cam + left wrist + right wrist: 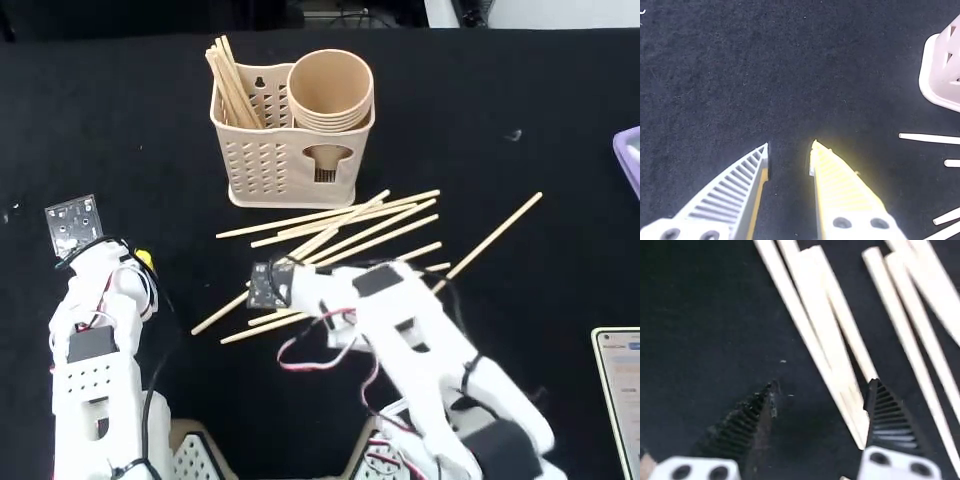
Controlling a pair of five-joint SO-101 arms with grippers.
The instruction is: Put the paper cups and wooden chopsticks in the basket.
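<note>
A beige perforated basket (285,150) stands at the back of the table, holding a stack of paper cups (330,88) and several wooden chopsticks (232,85) upright. More chopsticks (345,230) lie scattered on the black cloth in front of it. My right arm (400,320) leans over their near left ends. My right gripper (822,386) is open low over the cloth, with a few chopsticks (832,360) lying between its black fingers. My left arm (95,330) stands at the left. My left gripper (790,147) is open over bare cloth, the basket's corner (942,70) off to one side.
A purple object (630,160) sits at the right edge and a phone-like screen (620,390) at the lower right. One chopstick (495,237) lies apart toward the right. Bare black cloth stretches left of the basket.
</note>
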